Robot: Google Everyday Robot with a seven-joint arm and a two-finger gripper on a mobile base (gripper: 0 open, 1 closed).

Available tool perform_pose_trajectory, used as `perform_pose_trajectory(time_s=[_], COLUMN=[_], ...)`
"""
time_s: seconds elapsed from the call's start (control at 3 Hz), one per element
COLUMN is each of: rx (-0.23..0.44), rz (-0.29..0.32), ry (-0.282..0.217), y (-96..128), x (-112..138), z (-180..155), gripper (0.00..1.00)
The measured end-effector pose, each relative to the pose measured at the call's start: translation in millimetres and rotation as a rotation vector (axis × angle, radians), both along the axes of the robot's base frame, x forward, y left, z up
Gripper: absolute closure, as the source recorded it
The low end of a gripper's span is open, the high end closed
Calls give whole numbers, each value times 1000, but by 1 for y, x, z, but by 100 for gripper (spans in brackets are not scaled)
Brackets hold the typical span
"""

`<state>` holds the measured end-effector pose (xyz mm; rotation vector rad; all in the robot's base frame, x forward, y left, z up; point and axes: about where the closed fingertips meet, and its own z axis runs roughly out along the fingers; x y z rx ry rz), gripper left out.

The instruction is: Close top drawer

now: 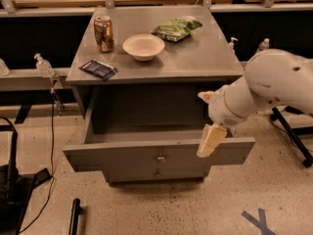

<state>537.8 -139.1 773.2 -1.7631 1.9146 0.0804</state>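
Observation:
The top drawer [122, 159] of the grey cabinet is pulled far out, and its deep box is open to view. Its long flat front panel carries a small round metal knob [160, 158] at the centre. My gripper [211, 139] hangs on the white arm [266, 89] from the right. It sits at the top edge of the drawer front, to the right of the knob, and looks to be touching or just over the panel.
On the cabinet top [205, 58] stand a soda can [104, 33], a white bowl [143, 46], a green chip bag [176, 27] and a dark blue packet [99, 68]. A lower drawer knob [157, 173] shows beneath. Black stands are on the floor at left [12, 190] and right [293, 136].

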Motion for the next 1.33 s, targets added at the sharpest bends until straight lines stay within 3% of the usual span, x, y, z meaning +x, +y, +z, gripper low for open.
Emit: perform_pose_trajectory(time_s=[0.33, 0.67, 1.0, 1.33], rx=[-61, -86, -114, -118], rz=[-30, -52, -75, -81], ry=[-7, 10, 22, 4], y=[-34, -53, -57, -53], x=[23, 31, 41, 51], z=[-77, -112, -137, -140], gripper=[0, 0, 0, 0])
